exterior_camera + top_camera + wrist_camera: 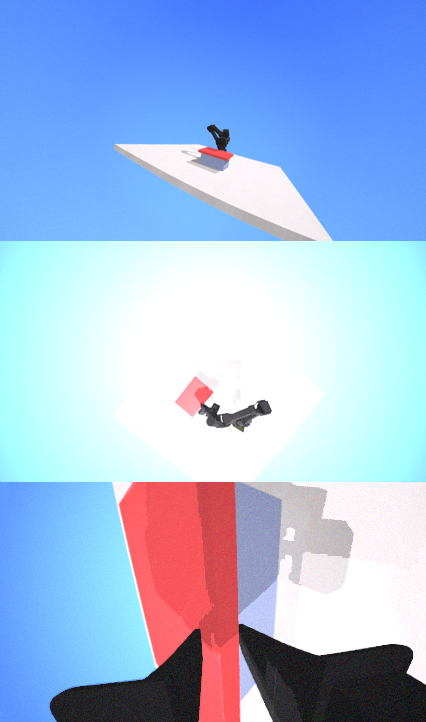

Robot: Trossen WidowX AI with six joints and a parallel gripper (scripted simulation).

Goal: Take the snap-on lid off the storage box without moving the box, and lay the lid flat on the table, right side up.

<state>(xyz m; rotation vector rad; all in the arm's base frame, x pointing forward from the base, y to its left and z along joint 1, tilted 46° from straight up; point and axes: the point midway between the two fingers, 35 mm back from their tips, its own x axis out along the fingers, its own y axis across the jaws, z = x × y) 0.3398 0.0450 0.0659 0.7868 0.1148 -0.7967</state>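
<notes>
The flat red lid (188,399) (213,151) (170,572) lies over the blue-grey storage box (211,161) (257,542), top face up. No gap shows between lid and box in the exterior view. My gripper (202,405) (218,632) is shut on the lid's rim at the side nearest the arm. In the wrist view one finger is at the lid's top face and the other is under its lower edge, beside the box wall. The fingertips are hidden behind the lid in the exterior view. Whether the box bottom fully touches the table is too small to tell.
The pale table (149,419) (253,191) (390,607) extends around the box, with its edges showing in the top and exterior views. The dark arm (243,413) (222,141) reaches over from beside the box. Shadows of the arm and box fall on the table.
</notes>
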